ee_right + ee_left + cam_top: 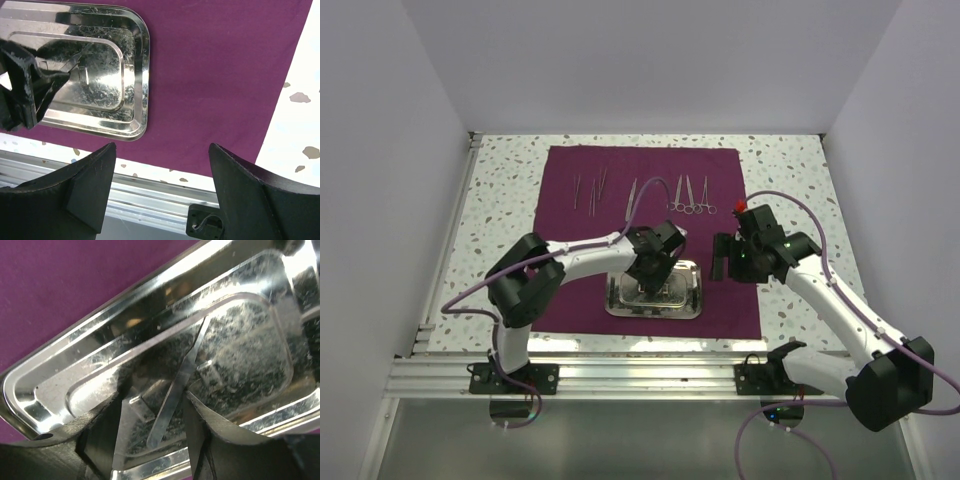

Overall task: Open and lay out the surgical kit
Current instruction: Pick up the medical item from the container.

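Steel tray (45,390) lies directly beneath the left gripper (150,407), whose fingers stand apart — a flat scalpel handle lying between them on the tray floor. The right gripper (161,150) has its fingers spread wide over purple cloth (215,75) — the tray off to their left.
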